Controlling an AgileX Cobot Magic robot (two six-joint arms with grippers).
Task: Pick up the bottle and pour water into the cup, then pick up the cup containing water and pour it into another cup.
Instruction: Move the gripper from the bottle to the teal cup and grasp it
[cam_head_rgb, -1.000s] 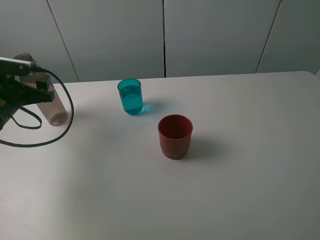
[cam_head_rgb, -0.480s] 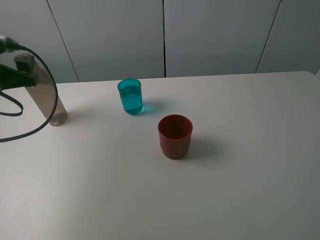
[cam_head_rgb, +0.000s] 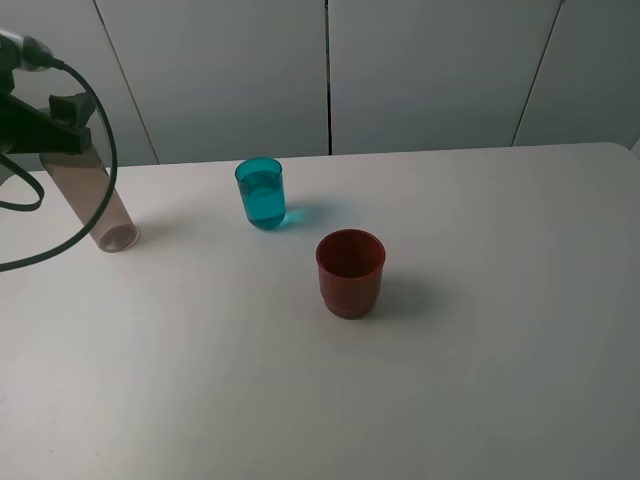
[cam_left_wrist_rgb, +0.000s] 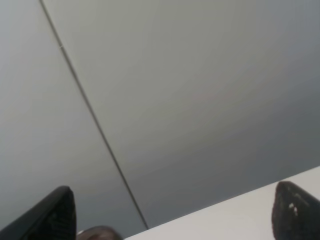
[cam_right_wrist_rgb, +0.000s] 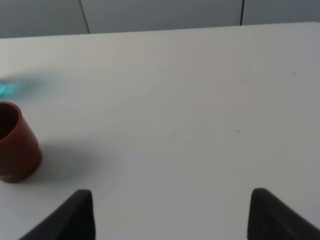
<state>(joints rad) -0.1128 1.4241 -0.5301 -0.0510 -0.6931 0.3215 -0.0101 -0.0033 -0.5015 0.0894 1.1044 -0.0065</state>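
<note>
The bottle (cam_head_rgb: 95, 200) stands on the table at the far left, its neck hidden behind my left gripper (cam_head_rgb: 58, 125), which hovers at its top. In the left wrist view the left gripper (cam_left_wrist_rgb: 175, 217) has its jaws wide apart and empty, with the bottle's rim (cam_left_wrist_rgb: 99, 233) just below. The teal cup (cam_head_rgb: 261, 194) holds water and stands at the back middle. The dark red cup (cam_head_rgb: 350, 272) stands in front of it, to the right. My right gripper (cam_right_wrist_rgb: 175, 215) is open and empty above the table, with the red cup (cam_right_wrist_rgb: 15, 142) off to its side.
The white table (cam_head_rgb: 480, 350) ends at a grey panelled wall (cam_head_rgb: 430, 70) behind. A black cable (cam_head_rgb: 100, 190) loops from the left arm in front of the bottle. The teal cup is only a blur in the right wrist view (cam_right_wrist_rgb: 12, 89).
My left gripper has risen from around the bottle's body to its top. The bottle still stands on the table. Cups have not moved.
</note>
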